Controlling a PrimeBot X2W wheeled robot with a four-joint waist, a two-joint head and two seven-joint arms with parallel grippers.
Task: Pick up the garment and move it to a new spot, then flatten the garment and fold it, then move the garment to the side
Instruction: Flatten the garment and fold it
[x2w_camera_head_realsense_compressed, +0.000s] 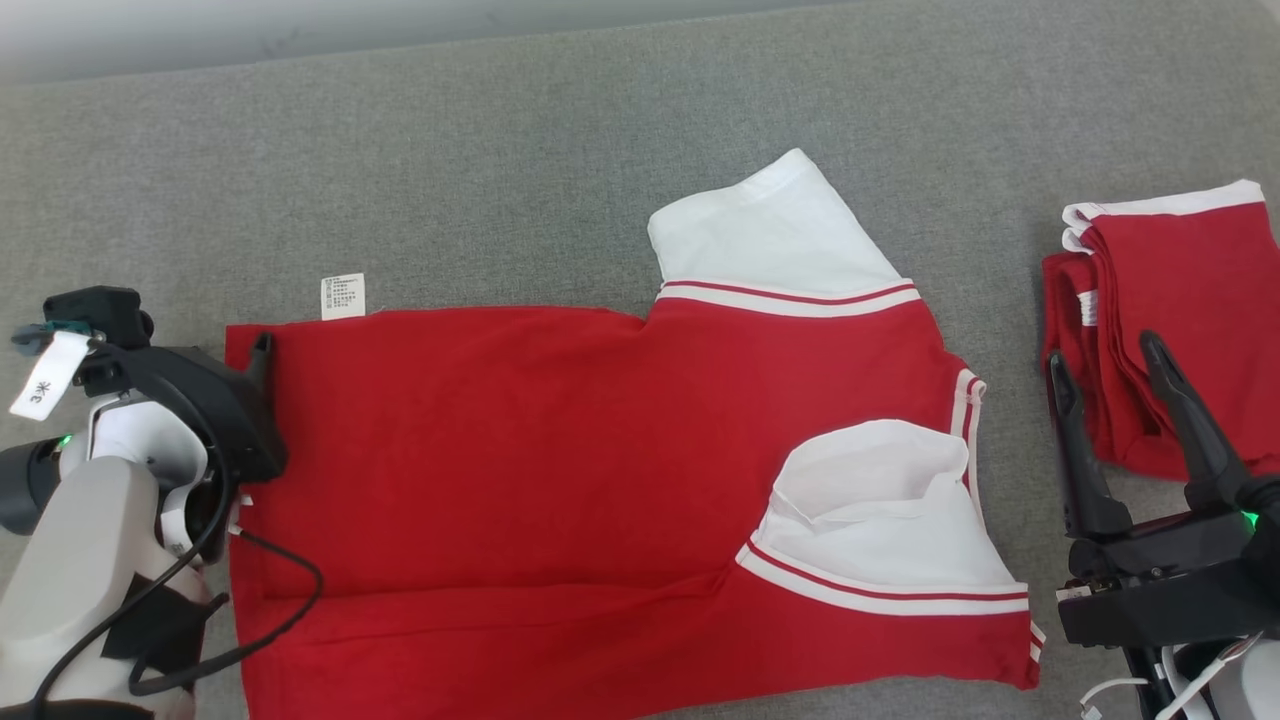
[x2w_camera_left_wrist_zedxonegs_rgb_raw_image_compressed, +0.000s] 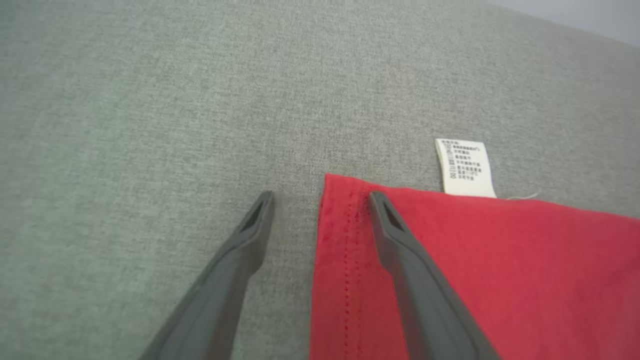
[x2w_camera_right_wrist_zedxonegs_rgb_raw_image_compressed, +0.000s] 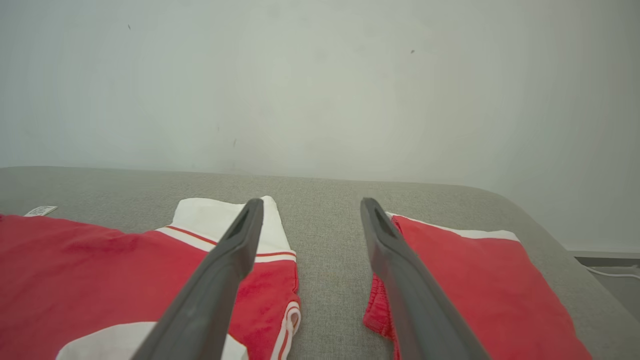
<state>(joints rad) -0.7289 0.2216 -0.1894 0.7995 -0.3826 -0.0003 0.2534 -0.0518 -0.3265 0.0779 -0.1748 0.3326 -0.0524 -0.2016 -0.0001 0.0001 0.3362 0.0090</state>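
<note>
**Two open end effectors at the garment: setting up the fold grasp**

Both end effectors are standing wide open and are holding nothing. The garment (x2w_camera_head_realsense_compressed: 560, 440), red with white sleeves, is lying spread on the grey cloth-covered table (x2w_camera_head_realsense_compressed: 500, 150), with its hem toward the robot's left and its neckline toward the right. The near sleeve (x2w_camera_head_realsense_compressed: 870, 500) is lying turned in over the body, while the far sleeve (x2w_camera_head_realsense_compressed: 770, 235) is sticking outward.

The left end effector (x2w_camera_left_wrist_zedxonegs_rgb_raw_image_compressed: 321, 200) is straddling the far hem corner. One finger is sitting over the red cloth and the other over bare table just beside the edge (whether the tips are touching down cannot be told). The care label (x2w_camera_left_wrist_zedxonegs_rgb_raw_image_compressed: 465, 167) is poking out near that corner. The right end effector (x2w_camera_head_realsense_compressed: 1105, 360) is hovering over the gap between the garment and a stack of folded red garments (x2w_camera_head_realsense_compressed: 1190, 300).

The step in hand is probably the far-side fold. Doing it well is coming down to three things:

1. Pinching the stitched hem itself, not the label.
2. Bringing the right end effector onto the far shoulder, clear of the stack.
3. Lifting both ends evenly, so the edge is travelling straight and no crease is forming.
</note>
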